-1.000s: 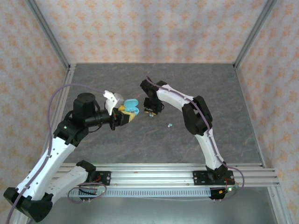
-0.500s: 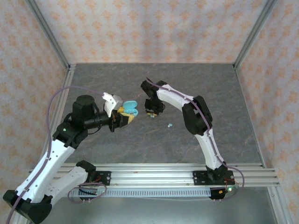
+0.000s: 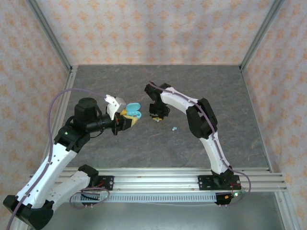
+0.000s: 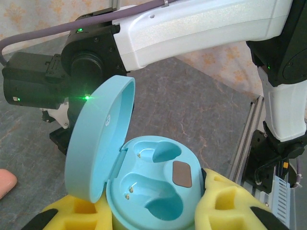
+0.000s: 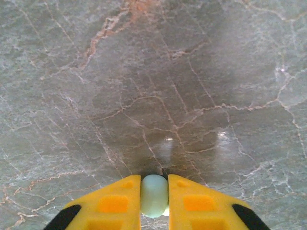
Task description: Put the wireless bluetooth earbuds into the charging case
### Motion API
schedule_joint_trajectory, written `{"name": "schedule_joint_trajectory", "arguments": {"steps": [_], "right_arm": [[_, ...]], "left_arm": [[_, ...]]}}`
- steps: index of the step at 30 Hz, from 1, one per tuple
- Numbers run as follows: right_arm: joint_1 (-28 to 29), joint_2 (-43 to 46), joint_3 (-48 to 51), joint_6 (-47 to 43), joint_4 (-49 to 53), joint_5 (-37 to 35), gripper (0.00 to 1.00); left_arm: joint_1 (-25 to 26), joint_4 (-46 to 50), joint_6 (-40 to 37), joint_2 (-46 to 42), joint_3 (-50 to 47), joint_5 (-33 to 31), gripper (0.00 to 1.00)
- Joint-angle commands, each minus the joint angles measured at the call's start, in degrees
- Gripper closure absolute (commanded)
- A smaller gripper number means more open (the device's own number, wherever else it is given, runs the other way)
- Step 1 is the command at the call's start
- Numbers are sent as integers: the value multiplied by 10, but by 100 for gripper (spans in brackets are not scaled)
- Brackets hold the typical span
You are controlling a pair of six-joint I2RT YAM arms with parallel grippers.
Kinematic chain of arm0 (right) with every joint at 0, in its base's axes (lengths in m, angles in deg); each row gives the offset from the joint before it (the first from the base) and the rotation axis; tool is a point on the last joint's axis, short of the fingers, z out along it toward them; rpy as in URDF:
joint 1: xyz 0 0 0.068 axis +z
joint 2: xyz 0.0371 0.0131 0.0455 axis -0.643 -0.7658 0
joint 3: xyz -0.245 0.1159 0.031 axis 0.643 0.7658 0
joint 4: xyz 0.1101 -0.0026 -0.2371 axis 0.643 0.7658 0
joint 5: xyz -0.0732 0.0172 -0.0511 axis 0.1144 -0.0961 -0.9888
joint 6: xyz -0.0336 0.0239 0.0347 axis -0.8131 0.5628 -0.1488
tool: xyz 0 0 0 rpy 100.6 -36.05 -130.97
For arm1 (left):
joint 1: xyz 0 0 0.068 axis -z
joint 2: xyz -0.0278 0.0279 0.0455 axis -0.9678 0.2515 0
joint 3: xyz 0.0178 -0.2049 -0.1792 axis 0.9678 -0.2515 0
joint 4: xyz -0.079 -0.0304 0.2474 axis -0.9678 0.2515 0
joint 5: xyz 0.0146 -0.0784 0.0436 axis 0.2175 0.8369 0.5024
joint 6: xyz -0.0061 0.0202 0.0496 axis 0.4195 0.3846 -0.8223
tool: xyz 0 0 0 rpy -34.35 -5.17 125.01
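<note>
My left gripper (image 3: 126, 120) is shut on the light teal charging case (image 3: 133, 109) and holds it above the table left of centre. In the left wrist view the case (image 4: 158, 191) sits between the yellow pads (image 4: 230, 201), its lid (image 4: 98, 143) swung open and both wells bare. My right gripper (image 3: 156, 117) points down at the table just right of the case. In the right wrist view its yellow fingers (image 5: 117, 199) are shut on a light teal earbud (image 5: 154, 194) right at the tabletop. A second teal earbud (image 3: 174, 129) lies on the table to the right.
The grey marble tabletop (image 3: 225, 100) has patterned walls on three sides and a metal rail (image 3: 158, 179) along the near edge. A salmon-pink rounded thing (image 4: 5, 182) shows at the left edge of the left wrist view. The right arm (image 4: 192, 24) reaches down to the right of the case.
The right gripper's fingers have closed onto the teal earbud at the table. The left arm held still with the case.
</note>
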Motion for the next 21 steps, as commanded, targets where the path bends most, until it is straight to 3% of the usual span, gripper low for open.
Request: {"name": "schedule_joint_trajectory", "arguments": {"steps": [1,5,16,21], "right_arm": [[2,6,12,1,15,-11,90],[-2,62,25,-4,14,-8,91],[-9,317,37,-49,24,34,97],[0,453,92,-26,-51,65,98]], "left_arm": [[-1,-10,9,-8,4,-2,93],[-2,-28,14,-12,4,-1,93],[-1,-112,13,1,17,1,95],[-1,-141,7,8,25,10,96]]}}
